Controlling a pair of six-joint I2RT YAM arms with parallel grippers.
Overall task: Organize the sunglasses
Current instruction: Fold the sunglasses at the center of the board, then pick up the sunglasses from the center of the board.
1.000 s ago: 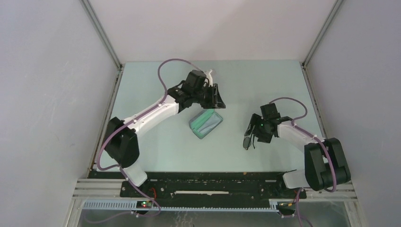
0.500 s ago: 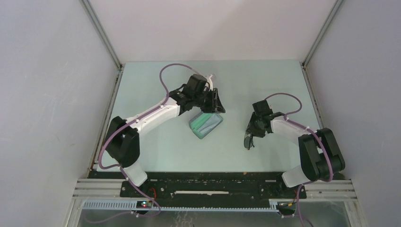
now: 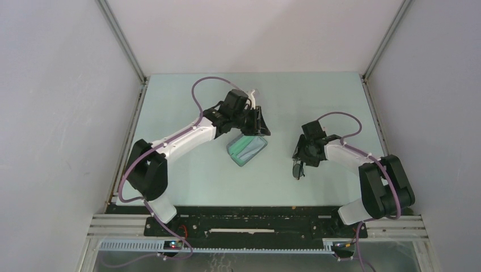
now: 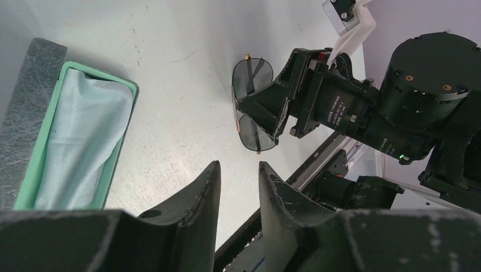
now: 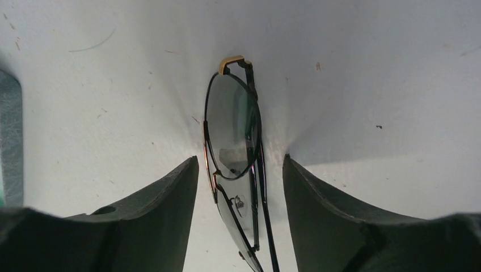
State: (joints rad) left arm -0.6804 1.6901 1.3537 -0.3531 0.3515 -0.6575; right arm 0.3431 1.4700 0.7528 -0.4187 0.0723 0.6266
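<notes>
The right arm (image 3: 347, 153) is bent low over the table (image 5: 368, 68); the right fingers (image 5: 164, 204) are held apart (nothing gripped), the sunglasses (image 5: 232, 127) lying between them. The left fingers (image 4: 190, 201) are narrowly parted, empty. Since a second ago the right arm has been drawn slightly inward.

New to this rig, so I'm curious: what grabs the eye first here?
Folded sunglasses lie on the right of the table, straddled by the open right gripper. Near the middle, an open case with mint-green lining holds a pale cloth, with the left gripper at its far edge.
</notes>
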